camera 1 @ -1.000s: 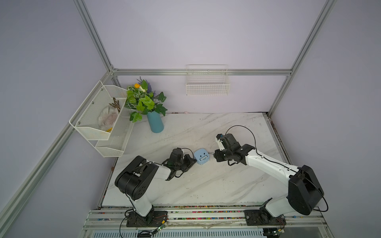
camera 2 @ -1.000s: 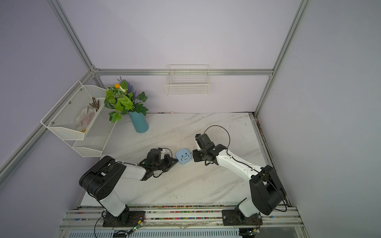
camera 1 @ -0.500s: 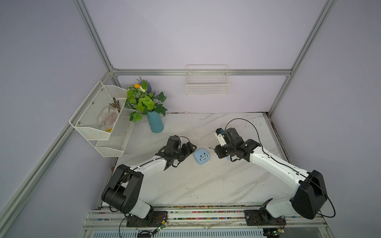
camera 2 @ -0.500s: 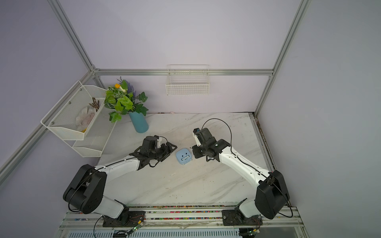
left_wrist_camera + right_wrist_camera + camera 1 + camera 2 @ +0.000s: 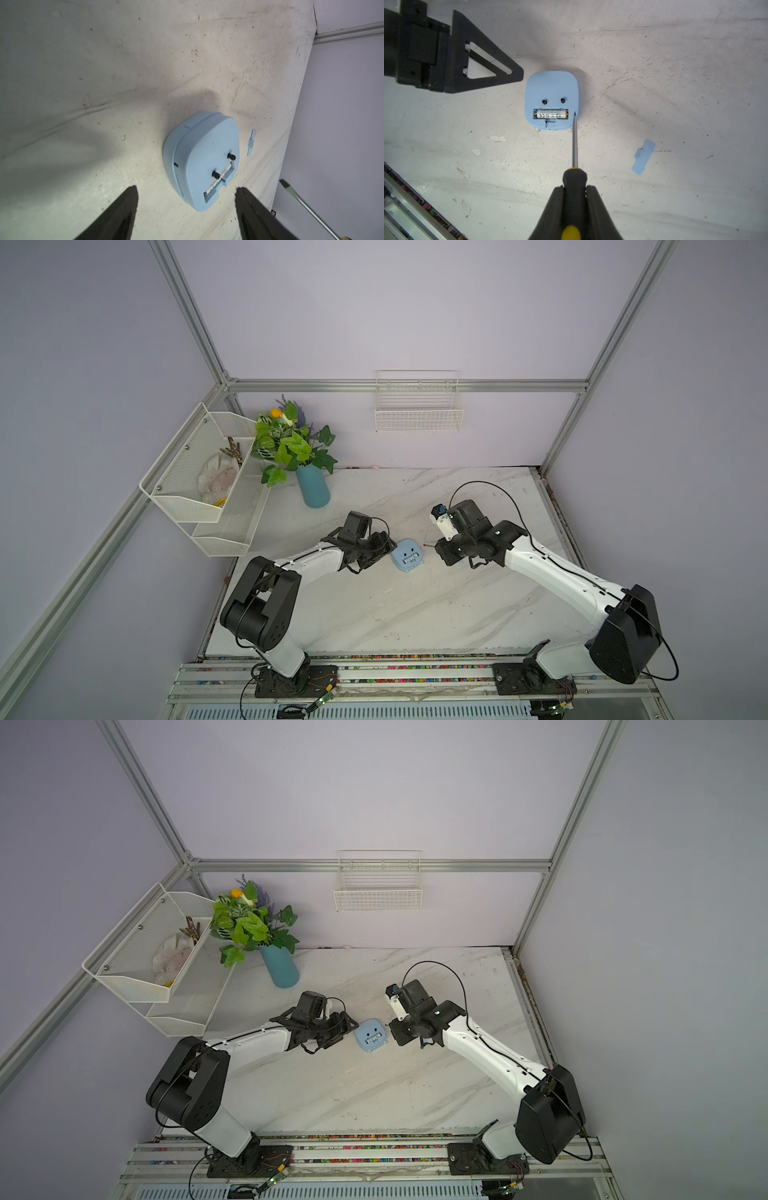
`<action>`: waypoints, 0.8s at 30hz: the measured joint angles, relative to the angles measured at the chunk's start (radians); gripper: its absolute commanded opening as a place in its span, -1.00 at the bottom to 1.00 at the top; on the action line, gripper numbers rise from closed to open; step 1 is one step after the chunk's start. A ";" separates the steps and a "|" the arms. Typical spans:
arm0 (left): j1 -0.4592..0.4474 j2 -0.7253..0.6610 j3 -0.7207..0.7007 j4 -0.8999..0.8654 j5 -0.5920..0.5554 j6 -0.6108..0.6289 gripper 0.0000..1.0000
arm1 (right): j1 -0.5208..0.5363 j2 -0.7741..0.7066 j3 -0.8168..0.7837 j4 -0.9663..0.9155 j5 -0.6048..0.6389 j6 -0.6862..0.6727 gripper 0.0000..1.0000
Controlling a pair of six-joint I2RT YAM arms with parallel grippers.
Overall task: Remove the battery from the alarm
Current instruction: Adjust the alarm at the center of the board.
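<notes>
Marble tabletop (image 5: 415, 614): battery (image 5: 551, 114) seated in alarm (image 5: 552, 91), ahead of wide-spread left tool (image 5: 186, 188); right tool (image 5: 575, 188) clamps screwdriver (image 5: 574, 145), tip beside battery.

My table (image 5: 415, 614) is a flat white slab with grey marble veining, walled at the back and on both sides. Its surface is scuffed and speckled with dark marks, and a few pale flakes (image 5: 497, 138) lie on it.

Items resting directly on the table:

1. The alarm (image 5: 407, 558) (image 5: 371, 1038) lies face down near the middle, its blue back up. It shows two black knobs and an open slot (image 5: 203, 158) (image 5: 552, 91).
2. A small blue cover (image 5: 643, 156) (image 5: 251, 142) lies flat to the right of the alarm, near it but not touching.
3. A blue vase (image 5: 312, 489) (image 5: 280, 969) of green leaves stands upright at the far left, well apart from the alarm.
</notes>
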 measured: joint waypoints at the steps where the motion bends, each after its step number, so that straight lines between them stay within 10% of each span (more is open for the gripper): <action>1: 0.000 0.005 0.000 0.000 0.001 -0.001 0.56 | 0.002 -0.001 0.000 0.000 -0.002 -0.009 -1.00; 24: -0.027 0.145 0.118 -0.001 0.016 -0.012 0.32 | 0.038 0.037 0.007 -0.036 0.041 -0.125 -1.00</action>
